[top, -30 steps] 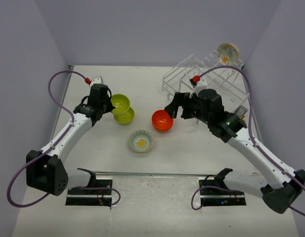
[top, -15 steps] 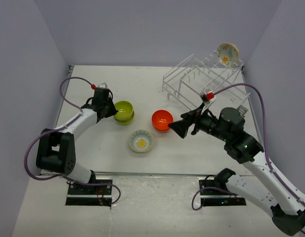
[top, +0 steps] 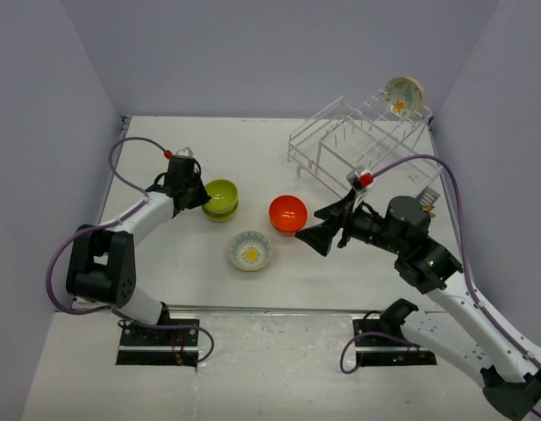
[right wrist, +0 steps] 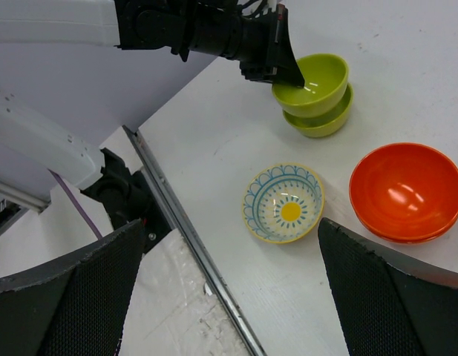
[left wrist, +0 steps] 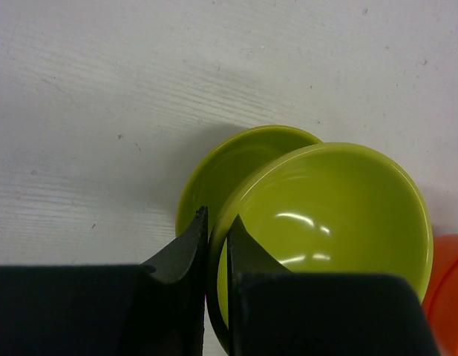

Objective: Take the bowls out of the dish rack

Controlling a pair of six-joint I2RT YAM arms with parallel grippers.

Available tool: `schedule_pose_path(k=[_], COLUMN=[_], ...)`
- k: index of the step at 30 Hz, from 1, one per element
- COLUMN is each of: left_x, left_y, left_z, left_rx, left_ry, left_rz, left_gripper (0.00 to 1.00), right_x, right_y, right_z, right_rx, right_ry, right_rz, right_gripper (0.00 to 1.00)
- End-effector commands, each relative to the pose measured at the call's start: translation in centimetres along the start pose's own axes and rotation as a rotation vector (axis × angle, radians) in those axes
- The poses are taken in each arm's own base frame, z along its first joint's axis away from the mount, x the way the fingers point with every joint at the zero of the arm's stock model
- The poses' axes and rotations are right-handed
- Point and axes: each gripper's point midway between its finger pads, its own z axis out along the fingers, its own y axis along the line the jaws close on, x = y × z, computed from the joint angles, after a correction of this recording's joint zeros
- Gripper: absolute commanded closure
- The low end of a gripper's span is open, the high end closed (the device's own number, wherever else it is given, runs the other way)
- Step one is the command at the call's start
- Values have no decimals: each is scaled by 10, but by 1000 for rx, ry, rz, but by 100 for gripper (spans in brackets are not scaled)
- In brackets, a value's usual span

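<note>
My left gripper [top: 197, 195] [left wrist: 217, 219] is shut on the near rim of a yellow-green bowl [top: 221, 193] [left wrist: 340, 215]. That bowl sits nested in a second yellow-green bowl [left wrist: 214, 170] [right wrist: 326, 122] on the table. An orange-red bowl [top: 288, 213] [right wrist: 407, 190] and a cream flower bowl [top: 251, 250] [right wrist: 283, 204] lie on the table nearby. My right gripper [top: 327, 230] [right wrist: 229, 297] hangs open and empty, just right of the orange-red bowl. The white dish rack [top: 358, 136] stands at the back right, with another flower bowl [top: 402, 95] at its far corner.
A metal rail [right wrist: 184, 237] runs along the table's near edge, above the arm bases. Grey walls close in the left, back and right sides. The left arm [right wrist: 199, 30] reaches across the upper part of the right wrist view.
The left gripper has lowered its yellow-green bowl into the other one. The right gripper has moved a little toward the table's near edge, still open.
</note>
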Motion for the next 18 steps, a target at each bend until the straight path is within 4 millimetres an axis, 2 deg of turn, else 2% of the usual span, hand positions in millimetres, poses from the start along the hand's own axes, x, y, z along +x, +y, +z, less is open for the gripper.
schedule_pose_path(k=[1,8,10,18], left_x=[-16,-14,-13,-19], left_y=[-13,-14,-13,-15], left_z=[0,1,0,-8], left_rx=[59,62,61,65], left_ry=[-56,-47,-46,-65], left_rz=[2,3,1,2], left_gripper=[91,91,87,80], right_x=[-1,1,0,1], right_y=[4,8,8,9], right_z=[1,0,0,0], right_rx=[-39,-61,-60,-68], right_ry=[-19,-8,-10,-8], right_rz=[-36,-45,-45,-45], right_gripper=[1,1,1,1])
